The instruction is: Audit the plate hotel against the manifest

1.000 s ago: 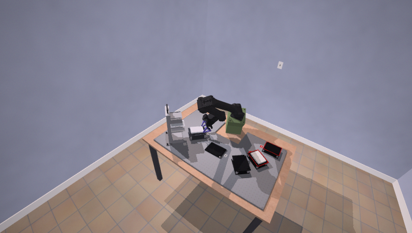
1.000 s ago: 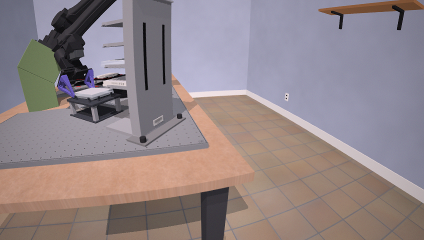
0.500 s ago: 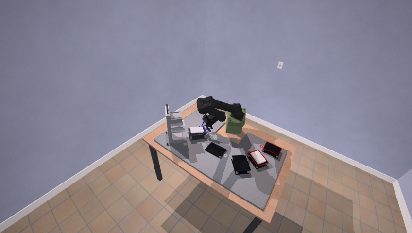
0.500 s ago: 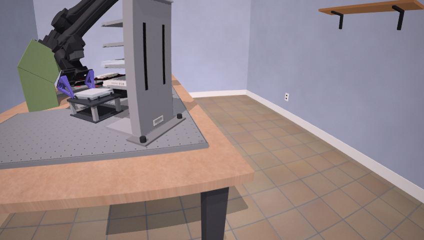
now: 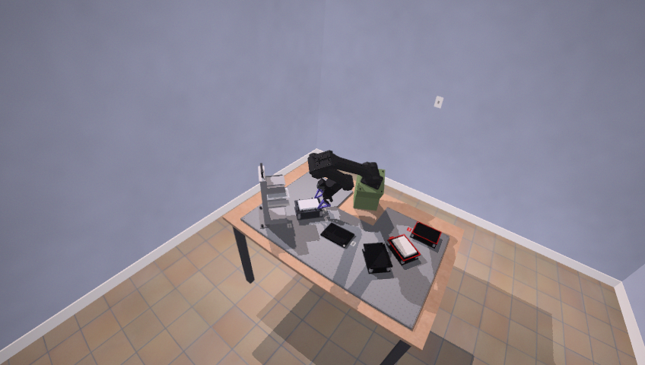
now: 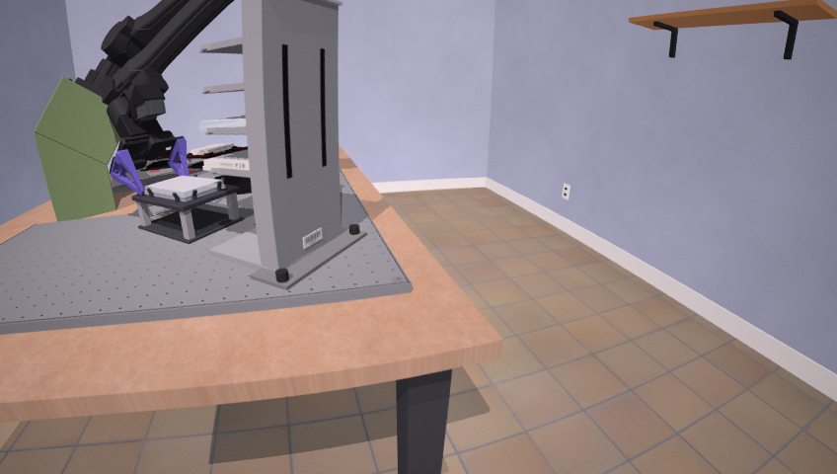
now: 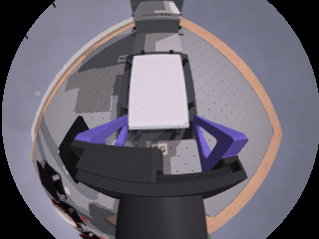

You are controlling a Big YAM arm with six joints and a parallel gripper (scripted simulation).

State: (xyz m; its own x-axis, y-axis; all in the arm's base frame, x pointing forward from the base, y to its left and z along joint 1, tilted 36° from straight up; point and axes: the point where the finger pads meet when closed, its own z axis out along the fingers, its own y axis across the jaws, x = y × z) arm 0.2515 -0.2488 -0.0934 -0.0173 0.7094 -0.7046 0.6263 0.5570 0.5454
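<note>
From my seat the gripper is spread fully wide and holds nothing, its purple fingers straddling the near end of the white plate, which lies flat on its raised black nest just in front of the hotel H1. I judge the audit is partway. One plate already sits in a red-edged quarantine nest across the deck. The hotel's slots and their labels are too small to check from here.

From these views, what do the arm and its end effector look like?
The arm is matte black, built of blocky, angular segments, and is mounted on a green block. Its end effector has a wide black body with two purple, triangular open-frame fingers. No cables or markings are visible.
</note>
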